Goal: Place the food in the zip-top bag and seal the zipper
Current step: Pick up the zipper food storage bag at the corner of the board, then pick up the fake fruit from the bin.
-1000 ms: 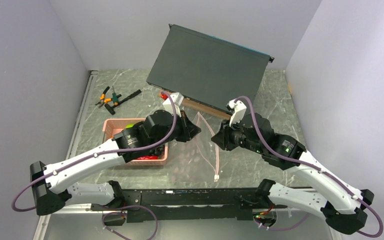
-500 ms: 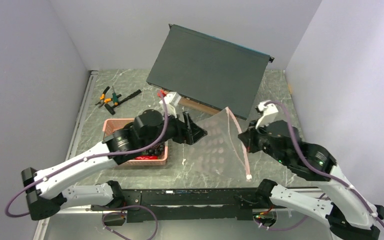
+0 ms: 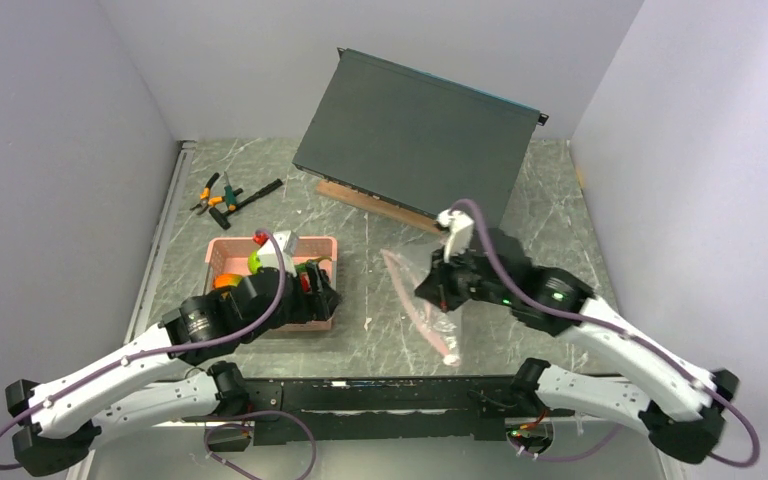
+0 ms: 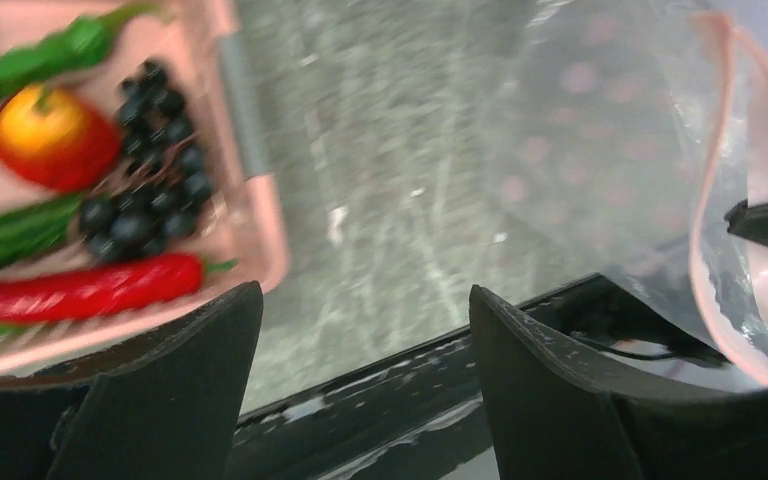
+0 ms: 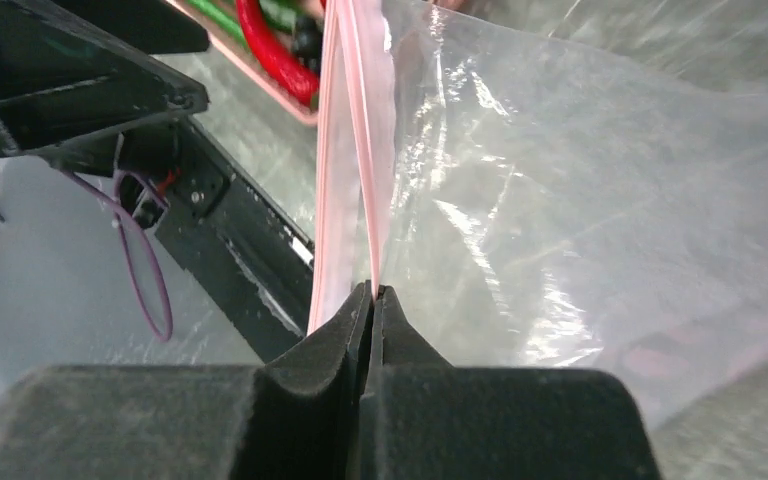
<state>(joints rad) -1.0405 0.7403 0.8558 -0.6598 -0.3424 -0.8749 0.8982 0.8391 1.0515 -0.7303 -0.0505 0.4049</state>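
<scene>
Two-fingered, our right hand (image 5: 372,300) clamps the pale-pink zipper strip (image 5: 355,130) of the clear crinkly plastic bag (image 5: 580,200), right of the pink slotted basket (image 4: 250,150) of toy produce (image 4: 50,140); our left hand (image 4: 360,340) gapes.

Food (image 3: 256,262) sits in the basket (image 3: 310,241) at left; the zip-top bag (image 3: 415,300) is to its right, pliers (image 3: 210,195) behind, a panel (image 3: 420,130) farthest back.

The left gripper (image 4: 360,300) opens off the zip-top bag (image 5: 580,200) and draws back to the basket (image 3: 218,252), leaving the right gripper (image 5: 373,293) alone pinching the zipper (image 5: 360,110).
</scene>
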